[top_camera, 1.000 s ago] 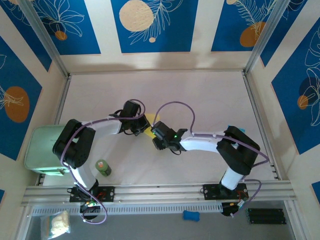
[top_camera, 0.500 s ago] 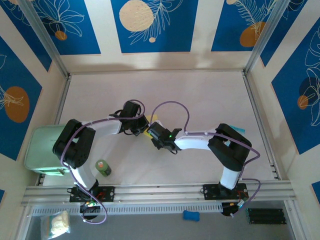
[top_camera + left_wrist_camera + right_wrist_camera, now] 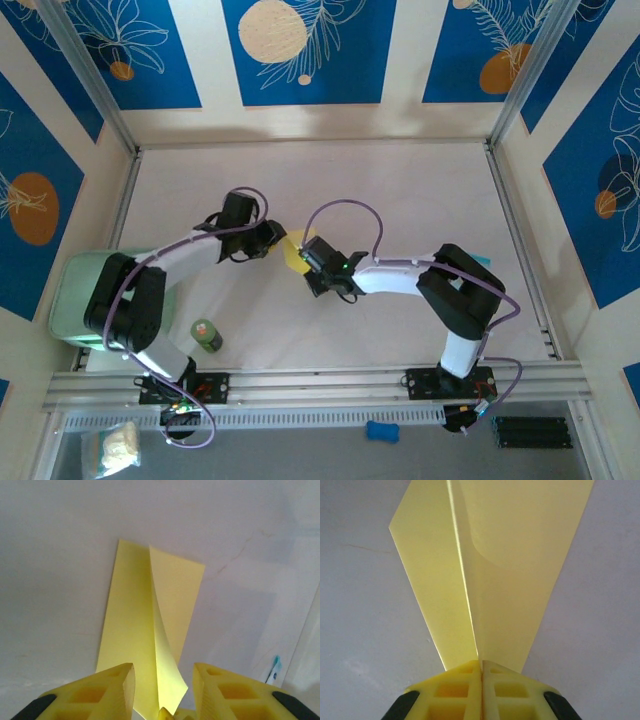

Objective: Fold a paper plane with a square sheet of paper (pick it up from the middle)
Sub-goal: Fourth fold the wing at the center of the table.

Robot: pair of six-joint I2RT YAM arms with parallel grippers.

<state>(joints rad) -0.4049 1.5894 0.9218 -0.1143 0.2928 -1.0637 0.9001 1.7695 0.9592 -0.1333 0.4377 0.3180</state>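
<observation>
Right gripper: clamped shut on the plane at its narrow end, pinning the crease, probably
Left gripper: open, jaws empty, lifted clear of it

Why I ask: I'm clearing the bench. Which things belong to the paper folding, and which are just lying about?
In the job: yellow paper, partly folded; right claw, shut on it; left claw, open.
Lying about: green bottle; pale green box; small blue item in front of the rail.
</observation>
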